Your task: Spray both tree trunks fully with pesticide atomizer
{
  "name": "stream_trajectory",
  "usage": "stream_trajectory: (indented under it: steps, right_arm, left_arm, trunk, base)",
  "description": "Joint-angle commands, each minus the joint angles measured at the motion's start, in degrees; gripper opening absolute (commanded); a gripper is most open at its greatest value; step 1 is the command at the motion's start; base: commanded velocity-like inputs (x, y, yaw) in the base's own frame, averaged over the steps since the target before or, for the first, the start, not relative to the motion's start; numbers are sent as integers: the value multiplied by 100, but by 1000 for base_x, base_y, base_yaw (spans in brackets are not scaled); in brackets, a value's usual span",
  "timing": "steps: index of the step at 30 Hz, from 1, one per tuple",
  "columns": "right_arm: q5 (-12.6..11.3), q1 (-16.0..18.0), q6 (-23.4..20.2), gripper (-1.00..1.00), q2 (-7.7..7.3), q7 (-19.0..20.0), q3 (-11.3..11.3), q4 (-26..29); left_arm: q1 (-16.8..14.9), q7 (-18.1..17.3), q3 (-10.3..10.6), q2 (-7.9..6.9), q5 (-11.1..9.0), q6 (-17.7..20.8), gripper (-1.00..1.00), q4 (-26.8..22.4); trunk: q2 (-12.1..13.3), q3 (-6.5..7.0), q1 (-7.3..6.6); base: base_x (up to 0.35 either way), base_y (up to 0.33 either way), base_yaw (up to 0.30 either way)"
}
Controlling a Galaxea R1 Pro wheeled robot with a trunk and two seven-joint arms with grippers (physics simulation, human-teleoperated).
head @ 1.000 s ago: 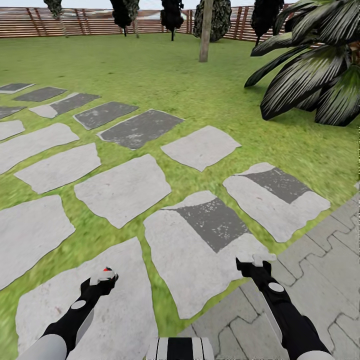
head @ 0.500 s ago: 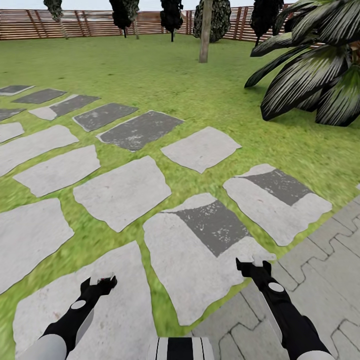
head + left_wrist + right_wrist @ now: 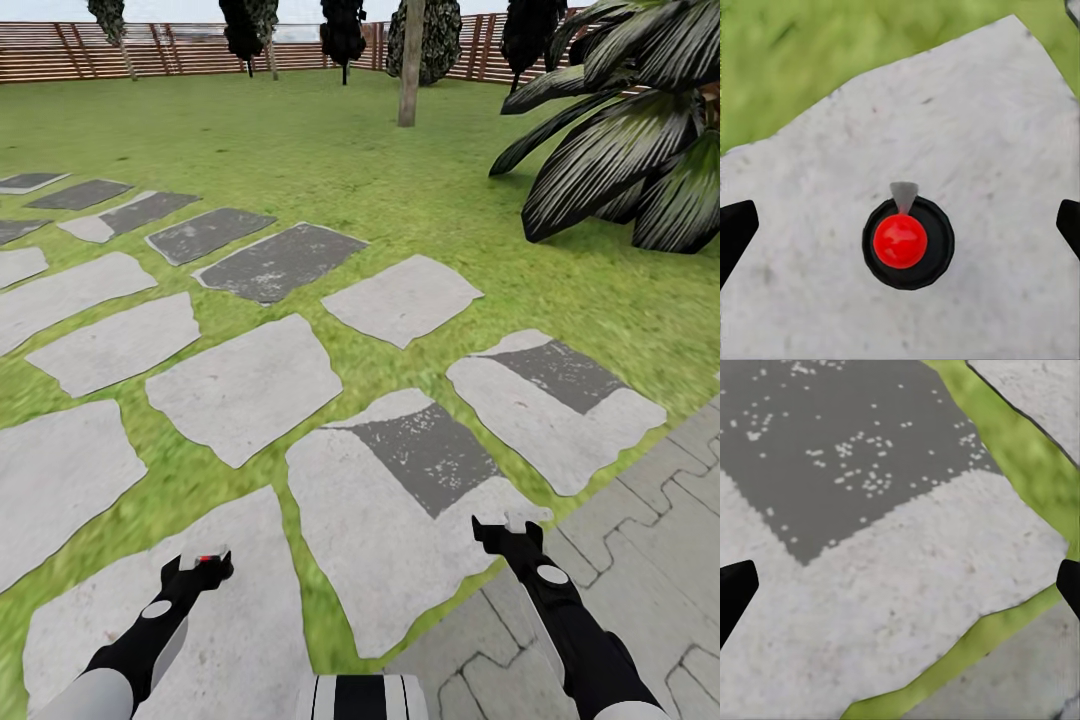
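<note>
The pesticide atomizer point(image 3: 904, 241) stands upright on a pale stepping stone point(image 3: 982, 112). Seen from above, it is a black round body with a red cap and a small grey nozzle. In the head view only a bit of its red cap point(image 3: 208, 558) peeks out at my left gripper point(image 3: 197, 570). That gripper hovers right over it, open, with its fingertips point(image 3: 736, 229) wide apart on either side. My right gripper point(image 3: 510, 524) is open and empty above another stone. One tree trunk point(image 3: 411, 60), smooth and grey-brown, rises from the lawn far ahead.
Grey stepping stones point(image 3: 240, 380) cross the green lawn point(image 3: 330, 150). Interlocking paving point(image 3: 630, 560) lies at the lower right. A large palm point(image 3: 620, 130) spreads at the right. Dark cypresses point(image 3: 343, 30) and a slat fence point(image 3: 60, 50) line the back.
My left gripper has come down over the atomizer, so less of the red cap shows. The right arm has held still. The view has shifted slightly.
</note>
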State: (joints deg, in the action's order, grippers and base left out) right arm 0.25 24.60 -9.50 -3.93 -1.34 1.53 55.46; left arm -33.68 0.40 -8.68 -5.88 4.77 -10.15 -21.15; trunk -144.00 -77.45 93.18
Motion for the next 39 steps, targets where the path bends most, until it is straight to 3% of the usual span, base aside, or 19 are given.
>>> stream_trajectory:
  steps: [1,7,10,14,29,39]
  right_arm:
    - [2,1,-31,100,-2,-13,-4,9]
    - [1,1,-26,100,2,-14,-3,15]
    - [-6,1,-26,100,4,-13,-3,17]
    - [-7,1,-26,100,5,-14,-3,18]
    - [-4,1,-26,100,6,-14,-3,18]
    - [-1,1,-26,100,7,-14,-3,10]
  left_arm:
    - [-3,4,-30,2,50,-22,100,5]
    - [2,4,-30,0,50,-60,100,8]
    - [30,4,-29,0,50,-444,100,13]
    - [36,4,-29,0,50,-590,100,15]
    - [37,4,-29,0,50,-646,100,19]
    - [37,4,-34,0,50,-646,100,14]
  trunk:
    - [-1,-4,-1]
    - [-1,-7,-1]
    - [-5,-93,7]
    - [-11,-216,17]
    - [-31,-678,56]
    - [-31,-698,56]
  base:
    - [3,0,0]
    - [0,0,0]
    - [0,0,0]
    - [0,0,0]
    - [0,0,0]
    - [0,0,0]
